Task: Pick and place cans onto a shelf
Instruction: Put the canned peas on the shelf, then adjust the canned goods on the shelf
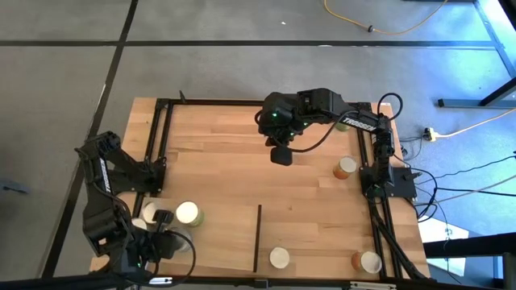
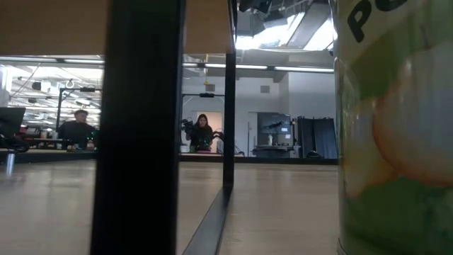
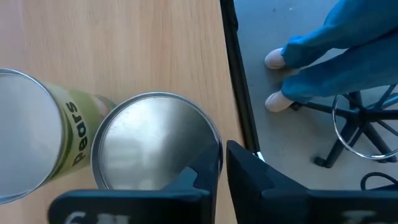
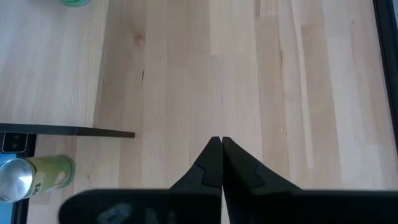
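Observation:
My left gripper [image 1: 164, 221] [image 3: 224, 155] is at the near left, pointing steeply down over a silver-topped can [image 3: 155, 146]. Its fingers are a narrow slit apart. A second can [image 3: 25, 146], green and marked "Pears", stands right beside the first. A green can [image 1: 187, 213] shows next to the gripper from above. The pale shelf [image 1: 226, 242] [image 4: 56, 68] lies left of its dark divider [image 1: 258, 238]. My right gripper [image 1: 280, 155] [image 4: 220, 142] hangs shut and empty over the far middle of the table. My left gripper comes from above at the can's rim [image 3: 219, 140], on the side toward the table's frame rail. One finger [image 3: 205, 168] is over the lid and the other [image 3: 245, 165] is outside the wall. Whether either finger touches the rim, I cannot tell. The can stands upright.
An orange can [image 1: 347, 167] stands at the right. Two more cans [image 1: 279, 258] [image 1: 369, 262] stand near the front edge, right of the divider. A pear can [image 2: 396, 127] fills the low view's right. A black frame rail [image 3: 239, 74] edges the table, and a seated person's feet [image 3: 280, 59] are beyond it.

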You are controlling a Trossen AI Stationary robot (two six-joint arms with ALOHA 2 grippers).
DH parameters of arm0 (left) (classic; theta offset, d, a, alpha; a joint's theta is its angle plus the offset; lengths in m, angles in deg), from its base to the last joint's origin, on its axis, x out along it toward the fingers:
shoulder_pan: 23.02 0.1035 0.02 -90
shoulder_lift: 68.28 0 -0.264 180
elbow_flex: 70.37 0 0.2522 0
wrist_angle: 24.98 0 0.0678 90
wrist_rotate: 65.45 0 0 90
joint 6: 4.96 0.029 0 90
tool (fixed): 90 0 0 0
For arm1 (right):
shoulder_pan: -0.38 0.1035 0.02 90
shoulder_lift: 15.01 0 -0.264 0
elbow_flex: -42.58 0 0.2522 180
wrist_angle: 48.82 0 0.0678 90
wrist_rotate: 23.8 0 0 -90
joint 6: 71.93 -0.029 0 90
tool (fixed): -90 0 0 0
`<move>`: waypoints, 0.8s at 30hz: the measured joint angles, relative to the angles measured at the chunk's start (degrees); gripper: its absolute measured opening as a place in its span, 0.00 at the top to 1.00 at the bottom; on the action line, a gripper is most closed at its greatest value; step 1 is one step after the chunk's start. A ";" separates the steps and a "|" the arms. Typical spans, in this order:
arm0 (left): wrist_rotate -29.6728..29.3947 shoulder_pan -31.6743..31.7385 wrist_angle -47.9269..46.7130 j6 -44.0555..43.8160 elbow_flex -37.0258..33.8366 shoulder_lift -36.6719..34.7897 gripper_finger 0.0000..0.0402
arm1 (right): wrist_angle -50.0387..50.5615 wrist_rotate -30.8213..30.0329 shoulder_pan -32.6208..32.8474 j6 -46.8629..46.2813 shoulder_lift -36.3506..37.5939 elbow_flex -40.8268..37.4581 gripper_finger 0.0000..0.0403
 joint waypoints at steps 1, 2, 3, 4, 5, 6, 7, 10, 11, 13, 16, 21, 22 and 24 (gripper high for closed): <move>0.04 0.00 0.00 0.01 0.00 0.00 0.93 | -0.20 0.00 0.00 0.00 0.00 0.00 1.00; 0.04 0.00 0.00 0.00 0.00 0.00 0.92 | -0.40 0.00 0.00 0.00 0.00 0.00 1.00; 0.05 0.00 0.00 0.00 -0.01 0.00 0.91 | -0.58 0.00 0.00 0.00 0.00 0.00 1.00; 0.11 0.00 0.00 0.01 0.00 0.00 0.91 | -0.77 0.00 0.00 -0.01 0.00 0.00 1.00; 0.33 0.00 0.00 0.02 0.00 0.00 0.91 | -0.97 0.00 0.00 0.00 0.00 0.00 1.00; 0.68 0.00 -0.03 0.02 0.00 0.00 0.91 | -1.14 0.00 0.00 -0.02 0.00 0.00 1.00; 1.13 0.00 -0.04 0.02 0.00 0.00 0.90 | -1.15 0.02 0.00 -0.03 0.00 0.00 1.00; 2.86 0.17 -0.04 0.00 0.20 0.00 0.91 | -1.15 0.02 0.00 -0.13 0.00 0.00 1.00; 3.48 0.39 -0.10 0.02 0.35 0.00 0.91 | -1.15 0.04 0.00 -0.13 0.00 0.00 1.00; 4.80 0.90 -0.63 0.02 0.97 0.02 0.91 | -1.15 0.04 0.00 -0.17 0.00 0.00 1.00; 5.78 1.81 -1.96 0.27 2.76 0.09 0.90 | -1.15 0.07 -0.01 -0.20 0.00 0.00 1.00; 5.42 3.02 -4.61 0.44 4.80 0.09 0.91 | -1.15 0.07 -0.02 -0.09 0.00 0.00 1.00; 5.40 3.16 -4.79 0.44 5.01 0.07 0.90 | -1.15 0.07 0.00 -0.07 0.00 0.00 1.00; 5.30 3.42 -4.95 0.73 5.09 0.07 0.90 | -1.14 0.07 -0.01 -0.04 0.00 0.00 1.00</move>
